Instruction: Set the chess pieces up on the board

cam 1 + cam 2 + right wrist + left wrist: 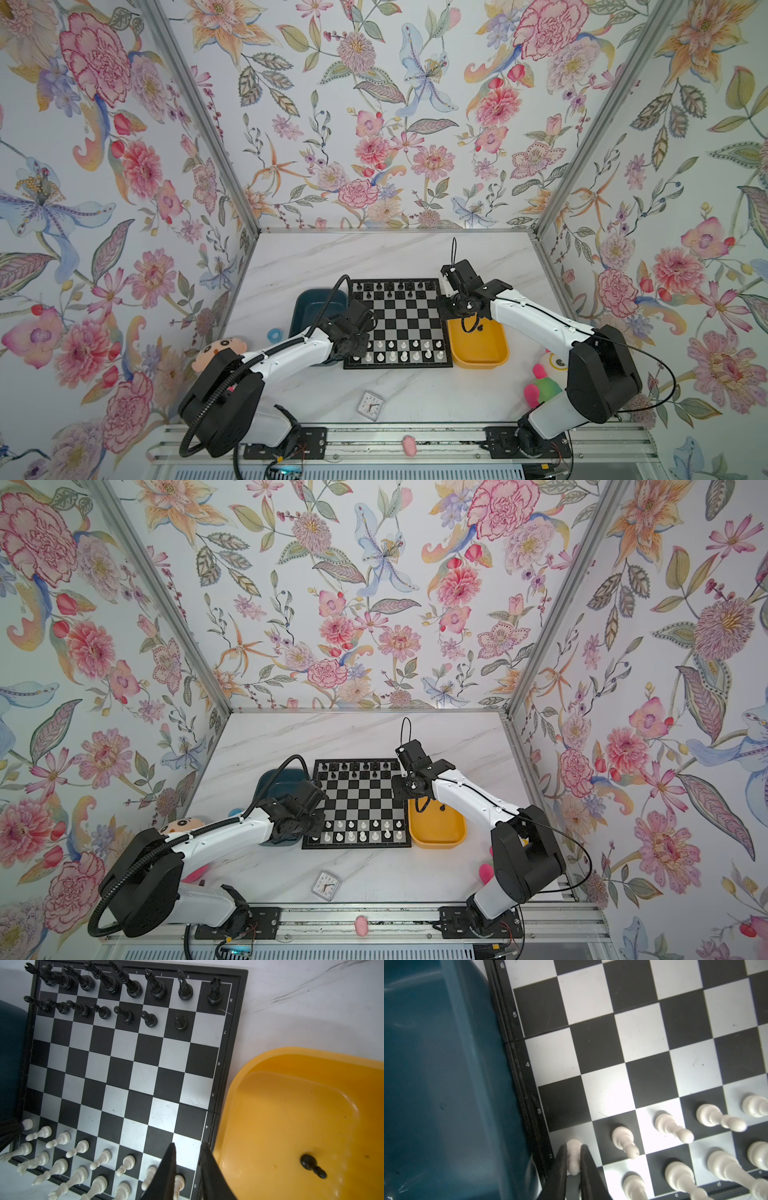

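The left hand (574,1148) is down at the near left corner of the board (399,324). Its fingers (562,1167) stand either side of a white pawn (573,1159) on the leftmost square of the second row. They lie against it or just off it, and I cannot tell whether they pinch. The pawn looks upright and within its square, so I judge the step to be setting it down.

To do it well, the hand should part its fingers only a little, evenly, so that neither drags the pawn sideways. It should then rise straight up before swinging away. The next pawn (623,1138) stands just to the right and the teal tray (436,1084) touches the board's left edge, so there is little room for sideways travel. A small, light piece may also cling to a finger and tip.

The right hand (188,1147) hangs over the board's right edge with its fingers apart and nothing between them. A black pawn (312,1165) lies on its side in the yellow tray (239,1084) to the right. The rightmost square (209,1024) of the black pawn row is bare and is likely where that pawn goes.
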Available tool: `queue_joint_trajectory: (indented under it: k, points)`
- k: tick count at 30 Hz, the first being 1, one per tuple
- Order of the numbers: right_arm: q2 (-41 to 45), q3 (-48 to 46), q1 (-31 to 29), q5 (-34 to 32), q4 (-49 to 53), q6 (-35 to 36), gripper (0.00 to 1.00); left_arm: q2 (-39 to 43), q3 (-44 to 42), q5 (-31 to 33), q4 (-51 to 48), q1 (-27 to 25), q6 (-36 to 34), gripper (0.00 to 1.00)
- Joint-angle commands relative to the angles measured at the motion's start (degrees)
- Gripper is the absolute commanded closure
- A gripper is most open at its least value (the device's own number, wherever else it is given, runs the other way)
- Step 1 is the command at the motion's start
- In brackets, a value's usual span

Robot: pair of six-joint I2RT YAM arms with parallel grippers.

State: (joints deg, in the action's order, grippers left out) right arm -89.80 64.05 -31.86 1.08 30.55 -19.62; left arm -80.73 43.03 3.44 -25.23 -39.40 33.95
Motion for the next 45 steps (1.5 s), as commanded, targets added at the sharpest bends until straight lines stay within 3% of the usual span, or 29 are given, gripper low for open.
queue_joint_trajectory:
  k: [1,28,38,45]
  points:
    - [-0.49,0.99,-0.49,-0.03,-0.28,-0.87,0.76,-0.83,-0.92,1.1,-0.43,-0.51,0.33,0.79]
    - [3.36,3.48,0.81,-2.59,3.68,0.41,0.75,5.51,9.69,5.45,-2.32,-0.09,-2.45,0.72]
    - [4.03,5.03,3.78,-3.24,6.97,1.4,0.75,3.61,15.44,3.76,1.88,5.46,-5.92,0.71]
    - [6.03,2.39,9.06,-4.25,9.98,1.86,0.73,3.34,15.04,1.37,5.5,9.8,-7.34,0.71]
